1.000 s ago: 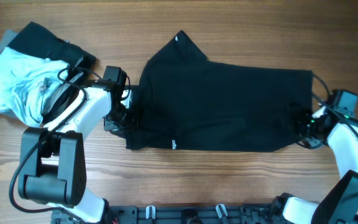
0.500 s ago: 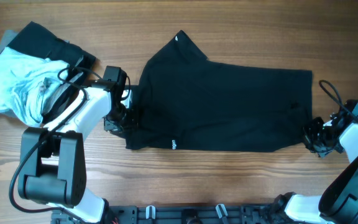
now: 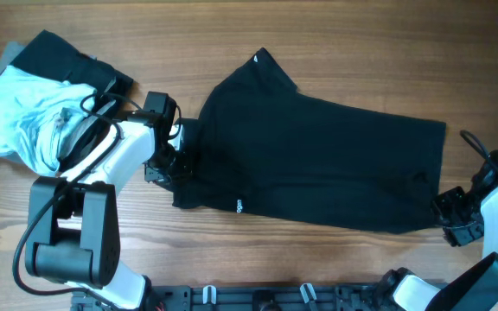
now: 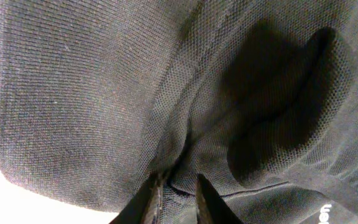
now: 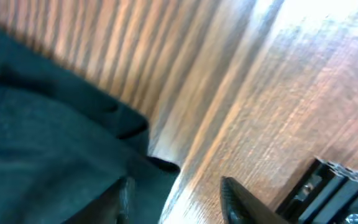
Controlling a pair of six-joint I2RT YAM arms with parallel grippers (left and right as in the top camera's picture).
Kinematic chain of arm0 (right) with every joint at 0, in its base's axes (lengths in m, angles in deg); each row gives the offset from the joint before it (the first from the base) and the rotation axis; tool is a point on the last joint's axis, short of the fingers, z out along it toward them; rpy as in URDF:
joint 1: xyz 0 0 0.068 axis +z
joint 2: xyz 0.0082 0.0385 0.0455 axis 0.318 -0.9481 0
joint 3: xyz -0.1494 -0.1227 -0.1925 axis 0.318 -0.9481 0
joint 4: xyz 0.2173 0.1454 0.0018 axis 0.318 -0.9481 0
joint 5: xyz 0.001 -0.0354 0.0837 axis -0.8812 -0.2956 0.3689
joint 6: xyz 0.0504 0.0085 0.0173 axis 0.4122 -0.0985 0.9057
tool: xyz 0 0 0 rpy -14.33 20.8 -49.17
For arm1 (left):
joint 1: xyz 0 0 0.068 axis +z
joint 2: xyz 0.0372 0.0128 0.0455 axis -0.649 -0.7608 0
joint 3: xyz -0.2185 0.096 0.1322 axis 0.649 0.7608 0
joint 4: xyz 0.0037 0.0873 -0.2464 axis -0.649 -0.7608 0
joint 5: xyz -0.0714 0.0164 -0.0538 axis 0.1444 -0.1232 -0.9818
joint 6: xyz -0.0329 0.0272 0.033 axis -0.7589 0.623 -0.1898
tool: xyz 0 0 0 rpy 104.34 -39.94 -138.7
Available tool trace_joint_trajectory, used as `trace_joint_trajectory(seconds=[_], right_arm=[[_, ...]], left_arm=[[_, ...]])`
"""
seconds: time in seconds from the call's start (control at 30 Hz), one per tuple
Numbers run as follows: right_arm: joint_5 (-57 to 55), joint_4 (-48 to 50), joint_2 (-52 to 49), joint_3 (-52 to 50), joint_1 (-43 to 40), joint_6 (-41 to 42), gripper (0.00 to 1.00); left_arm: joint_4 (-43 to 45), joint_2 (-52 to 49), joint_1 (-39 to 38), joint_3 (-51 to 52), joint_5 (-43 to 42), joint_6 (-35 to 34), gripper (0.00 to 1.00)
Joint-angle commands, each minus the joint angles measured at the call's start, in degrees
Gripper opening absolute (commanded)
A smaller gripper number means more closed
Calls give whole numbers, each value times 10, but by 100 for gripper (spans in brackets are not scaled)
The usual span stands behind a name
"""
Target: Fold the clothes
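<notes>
A large black garment (image 3: 318, 160) lies spread across the wooden table (image 3: 361, 43), with a tiny white mark (image 3: 239, 205) near its front edge. My left gripper (image 3: 169, 166) is at its left edge; in the left wrist view the gripper (image 4: 178, 193) is slightly open at a fold of the black fabric (image 4: 104, 93). My right gripper (image 3: 450, 216) is at the garment's front right corner. In the right wrist view the gripper (image 5: 176, 199) stands open, the fabric's corner (image 5: 48, 143) lies by one finger, and bare wood shows between the fingers.
A pile of other clothes sits at the far left: a light blue one (image 3: 15, 112), a black one (image 3: 63, 60) and a grey edge (image 3: 7, 56). The robot base rail (image 3: 275, 298) runs along the table's front edge.
My right gripper has moved right and toward the front edge. The black garment's right end has been pulled that way and now lies slanted. The left arm has not moved.
</notes>
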Motion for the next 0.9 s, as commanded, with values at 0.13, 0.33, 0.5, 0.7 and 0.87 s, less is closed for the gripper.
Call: trace_joint_trajectory(seconds=[0.13,0.33,0.5,0.7,0.87], right_arm=[[136,75,9,19,-2,-90,77],[332,102,36,78,-2,-185,75],[356,97,37,78,0,-216,75],[357,78,37,78,0,-215,75],[357,74,37,76,0,-216,75]], left_arm=[[-26,0,2,-6,3,5,5],[-138,30,2,-126,-6,16,8],[-40,46,2,-172,-64,16,4],[143,-33,-35,-172,-86,96,4],[224,-119,-48,-172,-101,151,4]])
